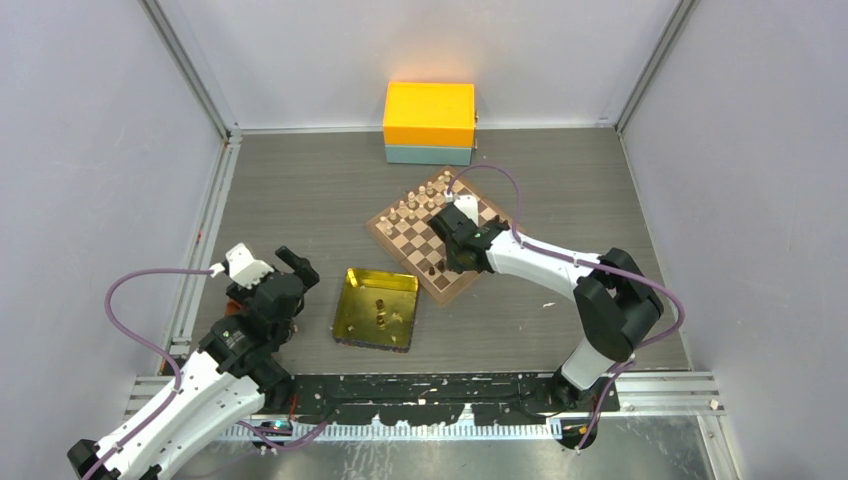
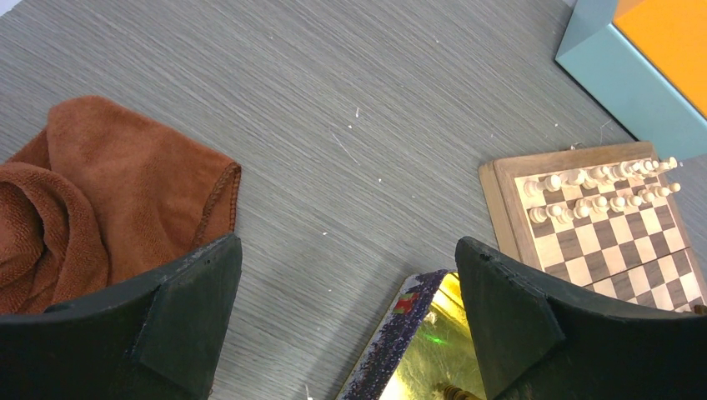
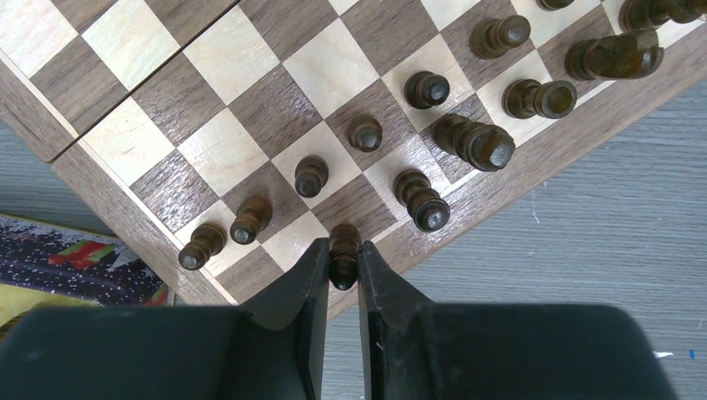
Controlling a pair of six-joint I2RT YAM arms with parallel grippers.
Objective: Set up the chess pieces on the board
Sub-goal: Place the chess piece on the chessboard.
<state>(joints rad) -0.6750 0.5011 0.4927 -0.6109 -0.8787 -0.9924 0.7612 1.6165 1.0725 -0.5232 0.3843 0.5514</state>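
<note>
While a dark-brown chessman [image 3: 344,240] is pinched between the closed fingers [image 3: 304,283] of the right gripper [image 3: 343,260] over a back-row square at the edge of the chessboard [image 3: 208,58], a line of dark pawns [image 3: 310,175] and several back-row pieces [image 3: 475,143] are stood beside it, and pale chessmen [image 2: 584,190] are ranged along the far side. A few small pieces [image 1: 381,302] are left in the gold tray [image 1: 346,300], so the set-up is judged well advanced but unfinished. The left gripper [image 2: 346,275] is held open above the table [image 2: 333,125]
</note>
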